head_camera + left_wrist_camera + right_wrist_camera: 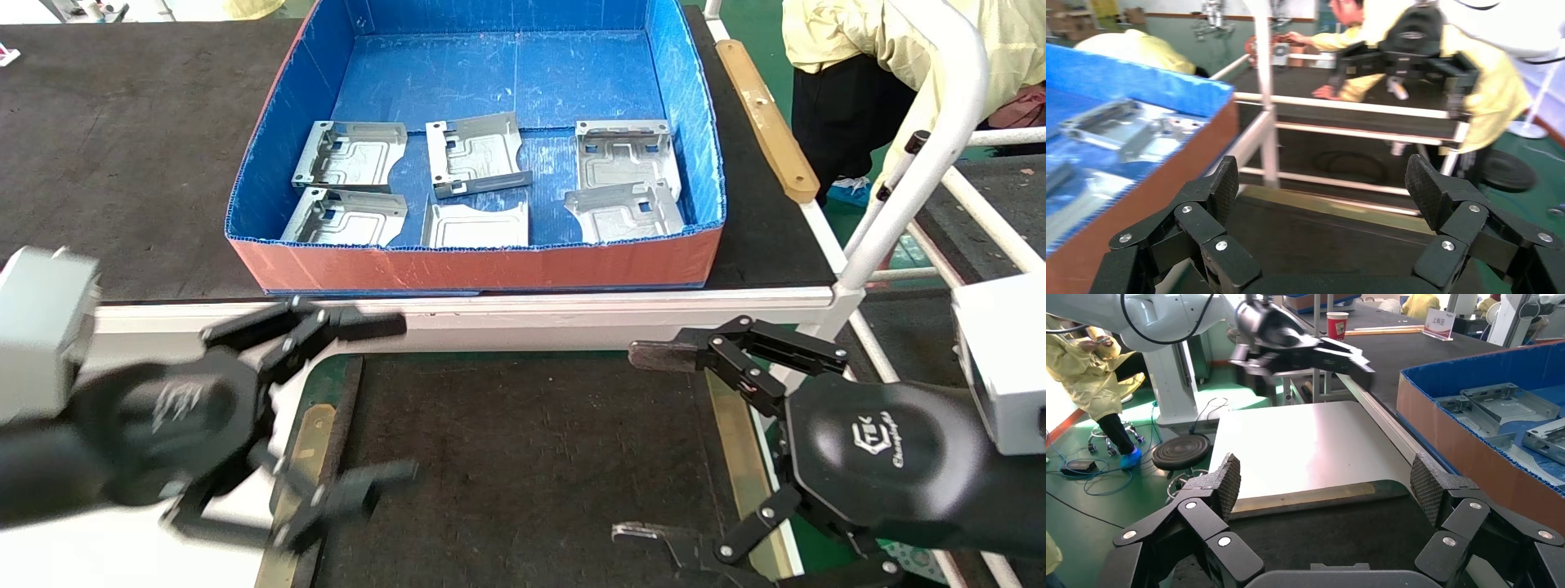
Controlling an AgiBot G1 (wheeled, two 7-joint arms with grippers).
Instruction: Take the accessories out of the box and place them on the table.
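Observation:
The box (pixel 482 265), blue inside and orange-red outside, stands on the far bench. Several silver-grey accessories lie in its near half in two rows, among them a back-left plate (pixel 351 153), a back-middle one (pixel 476 153) and a front-right one (pixel 625 214). The table (pixel 523 457), a dark mat with brass side strips, lies in front of me, bare. My left gripper (pixel 391 400) is open and empty over the table's left edge. My right gripper (pixel 637 445) is open and empty over its right edge. The wrist views show each gripper's wide-apart pads, left (pixel 1321 184) and right (pixel 1324 487), over the mat, with the box beside them (pixel 1138 184) (pixel 1462 435).
A white frame rail (pixel 523 314) runs between the box's bench and the table. A wooden strip (pixel 764 114) lies right of the box. A white curved post (pixel 923 163) rises at the right, with a person in yellow (pixel 858 49) behind it.

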